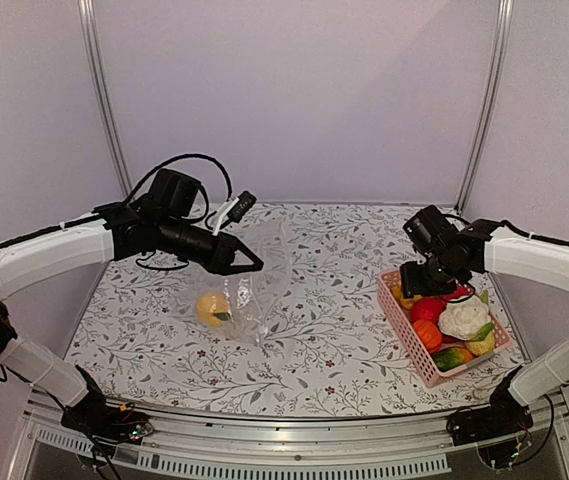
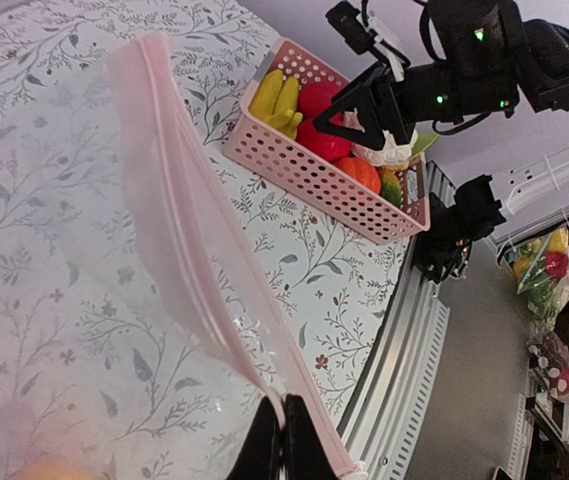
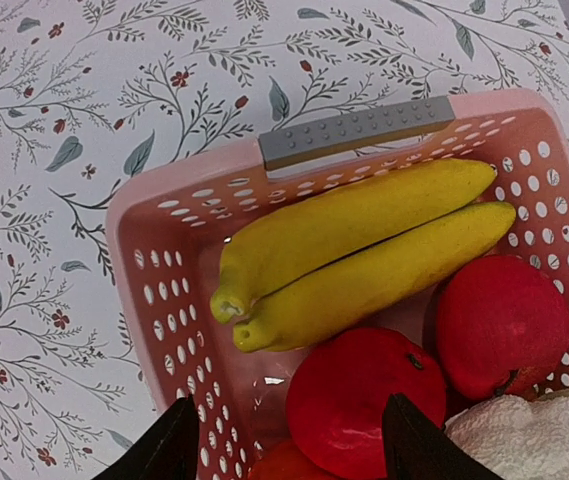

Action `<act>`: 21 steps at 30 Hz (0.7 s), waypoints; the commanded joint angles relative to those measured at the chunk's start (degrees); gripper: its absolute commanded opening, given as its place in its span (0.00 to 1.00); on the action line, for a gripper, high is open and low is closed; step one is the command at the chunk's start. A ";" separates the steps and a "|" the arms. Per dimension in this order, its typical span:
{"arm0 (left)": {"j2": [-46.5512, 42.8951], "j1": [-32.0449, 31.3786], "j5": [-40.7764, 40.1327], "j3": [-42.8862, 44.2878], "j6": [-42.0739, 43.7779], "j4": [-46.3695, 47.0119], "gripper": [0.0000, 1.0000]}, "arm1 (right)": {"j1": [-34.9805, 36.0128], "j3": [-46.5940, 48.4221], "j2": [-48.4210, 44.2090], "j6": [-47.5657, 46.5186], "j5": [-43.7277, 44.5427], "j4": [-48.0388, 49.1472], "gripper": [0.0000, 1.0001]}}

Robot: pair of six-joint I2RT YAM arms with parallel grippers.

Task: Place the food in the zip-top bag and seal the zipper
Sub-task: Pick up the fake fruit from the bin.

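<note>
The clear zip-top bag (image 1: 249, 290) lies mid-table with a yellow-orange fruit (image 1: 212, 308) inside. My left gripper (image 1: 247, 262) is shut on the bag's pink zipper strip (image 2: 189, 240) and lifts the mouth edge; the fingers pinch the strip at the bottom of the left wrist view (image 2: 282, 440). My right gripper (image 1: 414, 283) is open and empty above the pink basket (image 1: 404, 325). In the right wrist view the open gripper (image 3: 289, 440) hangs over a red round fruit (image 3: 364, 405), with the yellow banana (image 3: 354, 250) beyond. A second red fruit (image 3: 499, 320) and white cauliflower (image 1: 464, 318) lie beside.
The pink slotted basket (image 2: 314, 175) stands at the right with orange (image 1: 427, 334) and green-yellow pieces (image 1: 452, 357). It has a grey handle (image 3: 356, 130). The table's metal front rail (image 1: 294, 440) runs along the near edge. Frame posts stand at the back corners.
</note>
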 commanded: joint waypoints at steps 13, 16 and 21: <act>-1.56 0.46 2.40 -1.00 -1.08 1.71 0.00 | -0.49 4.25 9.88 -1.80 -1.34 3.76 0.54; -1.66 0.46 2.24 -1.00 -0.91 1.74 0.00 | -0.48 3.18 10.46 -1.20 -2.20 5.35 0.50; -1.10 0.46 2.14 -1.00 -0.75 1.59 0.00 | -0.57 1.82 8.81 -1.66 -3.26 7.95 0.31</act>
